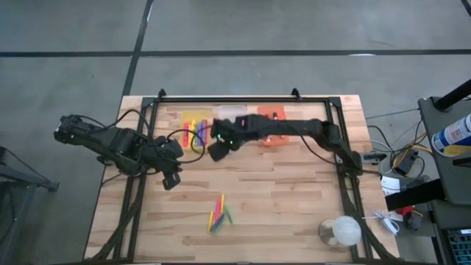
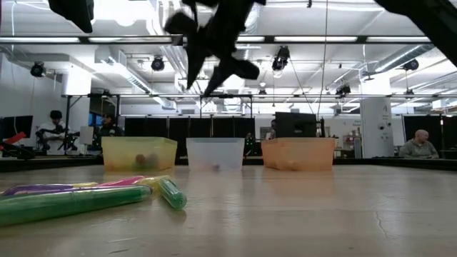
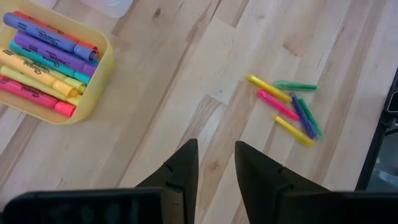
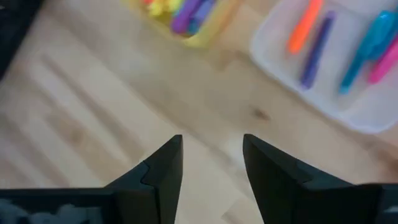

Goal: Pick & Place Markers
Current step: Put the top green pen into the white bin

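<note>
Pale wood planks are showing under both claws, and neither one is holding anything. The right claw (image 1: pixel 218 151) is hanging above the table (image 1: pixel 294 199) just in front of the row of bins, its fingers (image 4: pixel 163 165) standing apart with only bare board between them. Just beyond it, the clear bin (image 4: pixel 348 106) is carrying orange, purple, blue and pink markers, and the yellow bin (image 1: pixel 195 121) beside that is lying just beyond the claw toward the left arm. The orange bin (image 1: pixel 269 125) is sitting farther along the row, partly under the right arm. The left claw (image 1: pixel 171 179) is hovering lower on the board, on the left arm's side of the right claw and a little nearer the front edge; its fingers (image 3: pixel 180 171) are parted narrowly with nothing in the gap. In the left wrist view, the yellow bin (image 3: pixel 93 87) is lying ahead of it, filled with purple, teal, yellow, pink and red pens lying side by side. The loose markers (image 1: pixel 219 213) are waiting well apart from both claws, toward the front edge: a small cluster of yellow, pink, green and purple ones (image 3: pixel 289 107) fanned out on the planks. In the low view they (image 2: pixel 93 194) are lying flat in the foreground, well in front of the three bins.
</note>
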### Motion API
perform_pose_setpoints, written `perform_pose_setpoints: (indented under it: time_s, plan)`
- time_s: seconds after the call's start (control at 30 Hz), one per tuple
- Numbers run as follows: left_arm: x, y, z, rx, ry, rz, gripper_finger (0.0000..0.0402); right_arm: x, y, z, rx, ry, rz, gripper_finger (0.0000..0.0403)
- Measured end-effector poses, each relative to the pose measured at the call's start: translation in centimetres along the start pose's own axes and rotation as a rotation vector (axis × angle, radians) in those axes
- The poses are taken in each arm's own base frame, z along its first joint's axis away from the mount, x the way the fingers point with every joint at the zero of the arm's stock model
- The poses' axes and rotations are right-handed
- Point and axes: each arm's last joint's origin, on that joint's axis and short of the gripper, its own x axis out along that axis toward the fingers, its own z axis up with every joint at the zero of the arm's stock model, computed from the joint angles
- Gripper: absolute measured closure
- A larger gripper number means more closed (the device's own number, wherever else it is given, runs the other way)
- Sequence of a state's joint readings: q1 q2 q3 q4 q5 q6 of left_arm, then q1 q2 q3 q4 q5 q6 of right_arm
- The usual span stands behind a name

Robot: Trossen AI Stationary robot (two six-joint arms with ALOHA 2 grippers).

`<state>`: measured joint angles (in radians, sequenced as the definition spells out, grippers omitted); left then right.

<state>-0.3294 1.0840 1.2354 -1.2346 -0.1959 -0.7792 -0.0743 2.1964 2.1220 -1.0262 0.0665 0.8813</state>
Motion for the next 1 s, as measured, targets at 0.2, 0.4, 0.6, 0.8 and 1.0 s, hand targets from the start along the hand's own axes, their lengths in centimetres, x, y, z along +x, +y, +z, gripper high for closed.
perform_pose_setpoints:
  time_s: [0.2, 0.4, 0.6, 0.8, 1.0]
  plan:
    - [0.0, 0.0, 0.0, 0.022, -0.004, 0.004, 0.0303, -0.5, 4.1, -5.5, -0.064, 0.058, 0.068, 0.0254]
    - [0.0, 0.0, 0.0, 0.025, -0.004, 0.004, 0.0303, -0.5, 6.9, -10.8, -0.081, 0.12, 0.083, 0.0266]
    - [0.0, 0.0, 0.0, 0.053, -0.006, 0.005, 0.0303, -0.1, 8.3, -14.6, -0.069, 0.172, 0.084, 0.027]
    - [0.0, 0.0, 0.0, 0.065, -0.012, 0.008, 0.0303, 3.4, 8.3, -16.3, 0.016, 0.339, 0.058, 0.0264]
    - [0.0, 0.0, 0.0, 0.064, -0.012, 0.008, 0.0303, 4.7, 8.4, -17.0, 0.03, 0.367, 0.049, 0.0259]
